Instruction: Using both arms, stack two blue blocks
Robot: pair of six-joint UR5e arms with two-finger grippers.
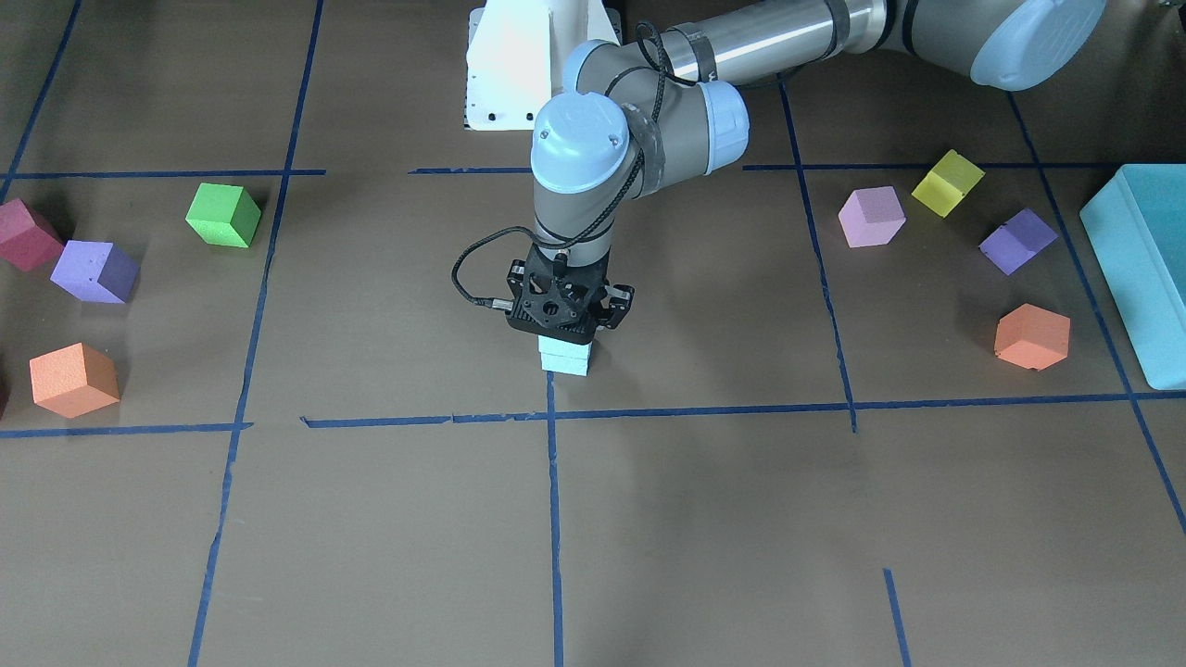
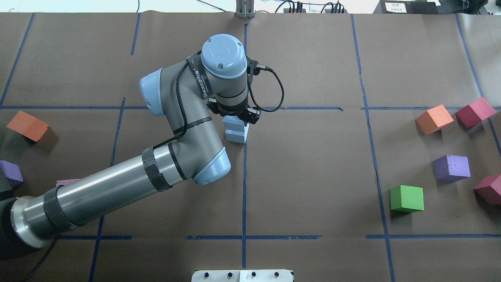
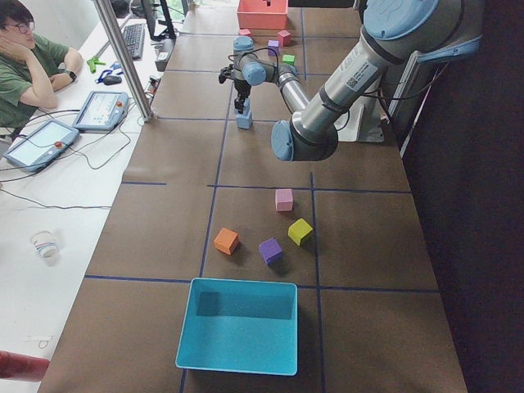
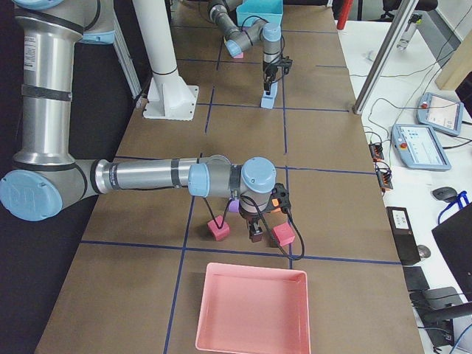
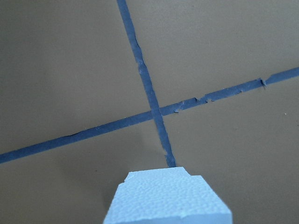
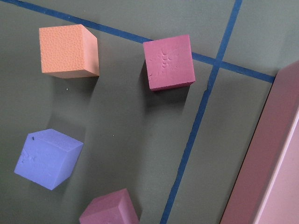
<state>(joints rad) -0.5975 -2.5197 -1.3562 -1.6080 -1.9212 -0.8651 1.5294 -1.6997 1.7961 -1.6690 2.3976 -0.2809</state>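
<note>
The two pale blue blocks stand stacked at the table's middle on a blue tape line: the upper blue block (image 1: 565, 347) rests on the lower blue block (image 1: 565, 365). The stack also shows in the overhead view (image 2: 235, 129). My left gripper (image 1: 567, 326) points straight down at the stack, its jaws closed on the upper blue block. The left wrist view shows only the upper block's top (image 5: 168, 198) and no fingers. My right gripper (image 4: 254, 234) hangs far off over maroon cubes near the pink tray; I cannot tell whether it is open or shut.
Coloured cubes lie at both table ends, among them a green cube (image 1: 223, 215), an orange cube (image 1: 1031, 335) and a maroon cube (image 6: 168, 61). A teal box (image 1: 1144, 269) stands at one end and a pink tray (image 4: 251, 310) at the other. An operator (image 3: 29, 57) sits beside the table.
</note>
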